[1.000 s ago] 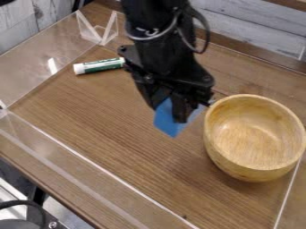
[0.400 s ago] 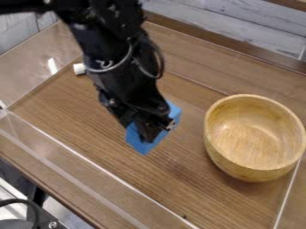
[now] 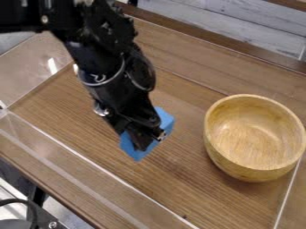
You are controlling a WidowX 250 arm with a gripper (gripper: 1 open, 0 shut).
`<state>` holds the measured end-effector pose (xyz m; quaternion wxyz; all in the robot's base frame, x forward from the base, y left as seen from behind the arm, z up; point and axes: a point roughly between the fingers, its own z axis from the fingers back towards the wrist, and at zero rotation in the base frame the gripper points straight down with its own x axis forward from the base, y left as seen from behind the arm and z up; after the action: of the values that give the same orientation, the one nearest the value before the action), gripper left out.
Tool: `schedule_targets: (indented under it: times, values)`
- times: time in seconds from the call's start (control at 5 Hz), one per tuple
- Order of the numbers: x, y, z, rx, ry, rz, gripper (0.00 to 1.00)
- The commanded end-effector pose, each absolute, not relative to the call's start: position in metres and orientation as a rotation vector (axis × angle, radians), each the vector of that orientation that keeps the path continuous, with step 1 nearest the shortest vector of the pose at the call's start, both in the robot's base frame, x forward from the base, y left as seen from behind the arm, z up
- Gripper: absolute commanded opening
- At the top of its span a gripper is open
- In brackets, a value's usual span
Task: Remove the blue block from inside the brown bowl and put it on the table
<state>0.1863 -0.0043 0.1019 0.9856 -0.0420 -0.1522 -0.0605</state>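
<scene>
The blue block (image 3: 148, 139) is a small flat light blue piece, pinched between the black fingers of my gripper (image 3: 142, 136), which points steeply down. The block hangs tilted, low over the table (image 3: 84, 170), to the left of the brown bowl (image 3: 255, 136). The bowl is a round tan wooden one standing at the right with nothing visible inside. My black arm rises from the gripper toward the upper left and hides the table behind it.
Low clear acrylic walls (image 3: 36, 134) edge the tabletop on the left, front and right. A pale plank surface lies beyond the back edge.
The gripper has carried the blue block leftward and lower, away from the bowl. The arm now covers the green-and-white marker that showed at the back left.
</scene>
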Motion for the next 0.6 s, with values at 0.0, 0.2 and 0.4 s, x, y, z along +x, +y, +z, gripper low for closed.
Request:
schedule_targets:
  times: [0.0, 0.2, 0.4]
  values:
    - [0.1917, -0.0004, 0.1026, -0.073, -0.331, -0.133, 0.00]
    - [0.1920, 0.0012, 0.0981, -0.069, -0.331, -0.135, 0.00]
    - [0.1925, 0.0028, 0.0944, -0.066, -0.330, -0.136, 0.00]
